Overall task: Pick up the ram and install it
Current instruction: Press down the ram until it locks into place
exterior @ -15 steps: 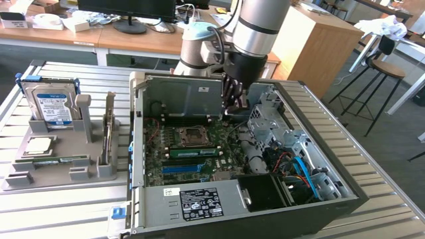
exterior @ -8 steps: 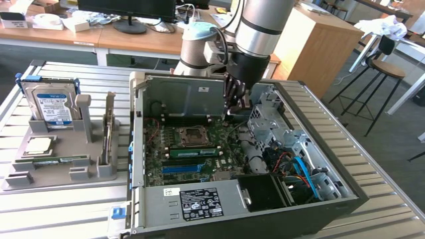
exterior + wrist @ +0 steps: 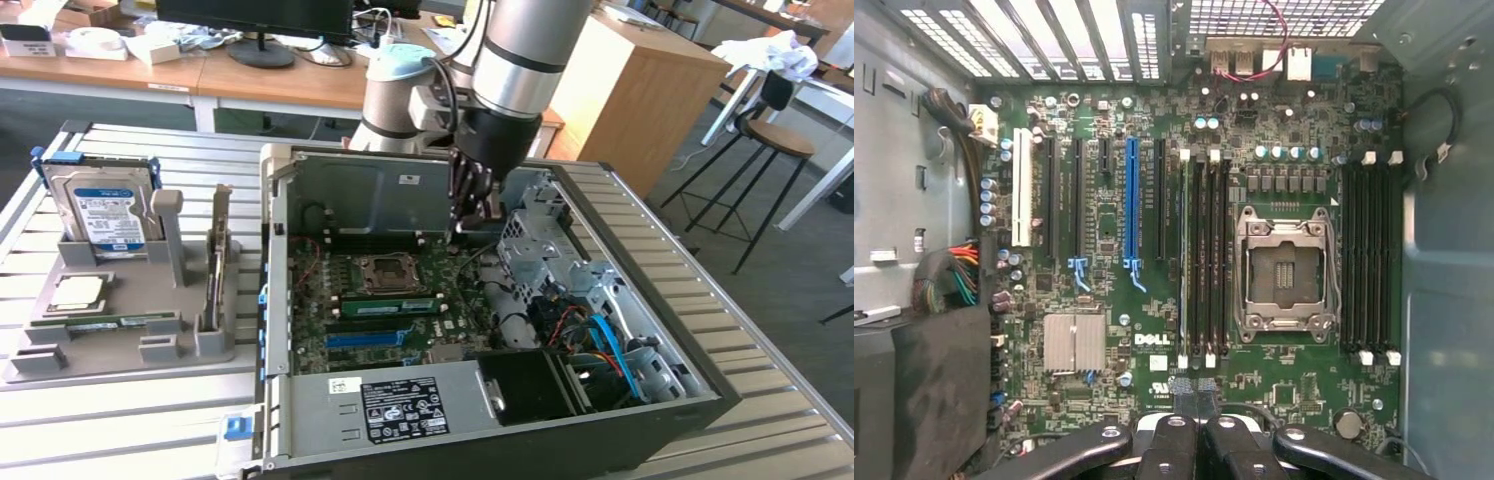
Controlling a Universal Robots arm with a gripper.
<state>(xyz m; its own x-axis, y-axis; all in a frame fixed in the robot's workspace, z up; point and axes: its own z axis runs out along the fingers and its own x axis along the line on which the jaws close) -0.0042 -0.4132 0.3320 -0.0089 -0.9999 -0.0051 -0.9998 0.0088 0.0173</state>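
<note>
A green ram stick (image 3: 391, 305) with black chips stands in a motherboard slot, just in front of the empty CPU socket (image 3: 380, 270). Another narrow green stick (image 3: 114, 322) lies along the front groove of the grey fixture (image 3: 120, 355), at the exterior view's left. My gripper (image 3: 470, 222) hangs inside the open case, above the motherboard's far side and clear of both sticks. In the wrist view my gripper (image 3: 1199, 445) is shut, its black fingers (image 3: 1172, 450) pressed together with nothing between them. Beyond them are the memory slots (image 3: 1204, 260) and the CPU socket (image 3: 1284, 270).
The fixture also carries a hard drive (image 3: 107, 215), a CPU chip (image 3: 76, 292) and a taller card on edge (image 3: 218, 262). Inside the case are a blue slot (image 3: 367, 338), cables (image 3: 594, 335), a drive cage (image 3: 541, 240) and the power supply (image 3: 400, 405). A stool (image 3: 767, 150) stands beyond.
</note>
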